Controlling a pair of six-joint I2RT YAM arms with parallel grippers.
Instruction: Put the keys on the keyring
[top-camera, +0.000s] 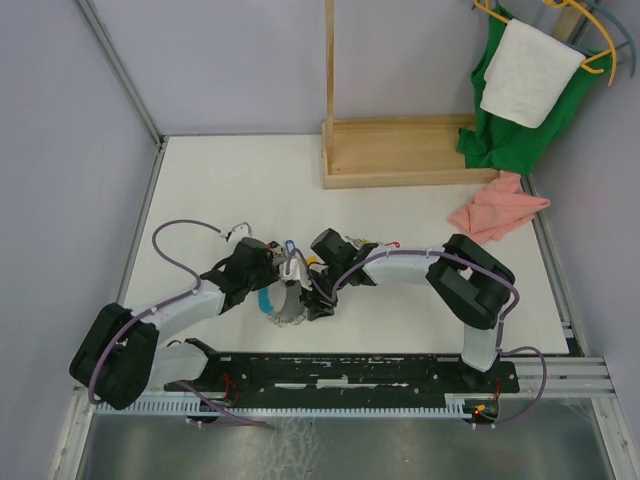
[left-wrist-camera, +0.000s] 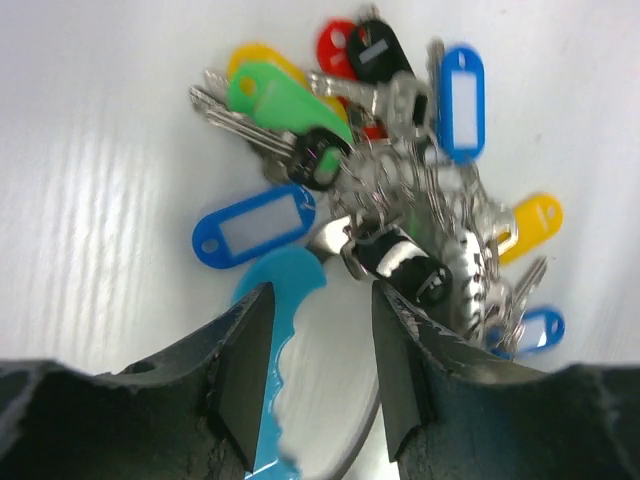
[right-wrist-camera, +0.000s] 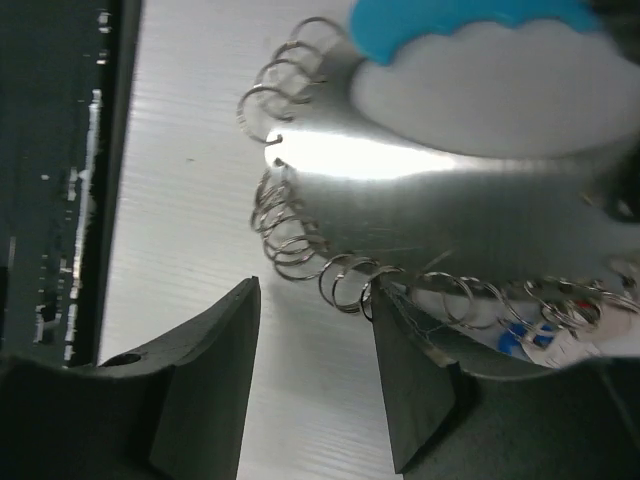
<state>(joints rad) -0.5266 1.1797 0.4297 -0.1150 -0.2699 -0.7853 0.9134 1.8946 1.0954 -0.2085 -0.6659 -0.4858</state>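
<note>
The keyring lies on the white table between both arms, its light-blue band (top-camera: 264, 301) to the left and its grey metal part (right-wrist-camera: 450, 210) blurred close over the right wrist camera. In the left wrist view the blue band (left-wrist-camera: 285, 290) runs between the open jaws of my left gripper (left-wrist-camera: 322, 290), close along the left finger (left-wrist-camera: 245, 370), and is not pinched. Beyond the fingertips lies a tangled bunch of keys (left-wrist-camera: 390, 190) with a yellow tag (left-wrist-camera: 262, 60), a red tag (left-wrist-camera: 335, 45) and green, blue and black ones. My right gripper (right-wrist-camera: 315, 288) is open over bare table, its right fingertip beside small split rings (right-wrist-camera: 345, 280).
A wooden stand (top-camera: 400, 150) is at the back of the table. A pink cloth (top-camera: 495, 210) lies at the right, with a green cloth and white towel (top-camera: 525, 70) hanging above it. A black rail (top-camera: 340, 370) runs along the near edge.
</note>
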